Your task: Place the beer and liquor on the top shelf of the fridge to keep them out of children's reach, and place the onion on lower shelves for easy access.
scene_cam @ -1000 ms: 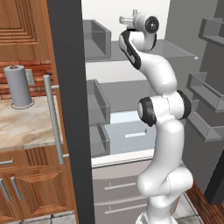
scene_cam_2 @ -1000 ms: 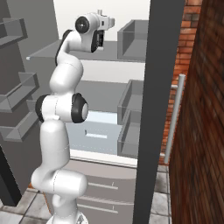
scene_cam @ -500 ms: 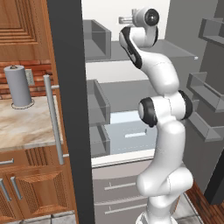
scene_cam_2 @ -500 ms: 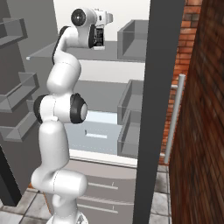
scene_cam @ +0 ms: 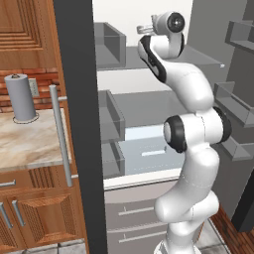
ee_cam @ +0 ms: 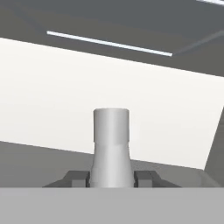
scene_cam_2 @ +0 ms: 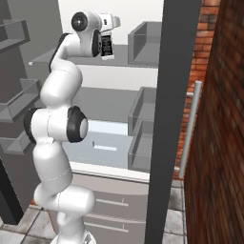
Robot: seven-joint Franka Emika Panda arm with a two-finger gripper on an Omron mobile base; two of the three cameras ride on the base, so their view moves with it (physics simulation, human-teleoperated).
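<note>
The liquor (scene_cam_2: pixel 106 45), black-labelled with a short white neck (ee_cam: pixel 111 146), sits pinched in the gripper (ee_cam: pixel 111 176); its base is hidden at six o'clock.

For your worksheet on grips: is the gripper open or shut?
Shut on the liquor: in the hand view the gripper has both fingertips against its white neck.
</note>
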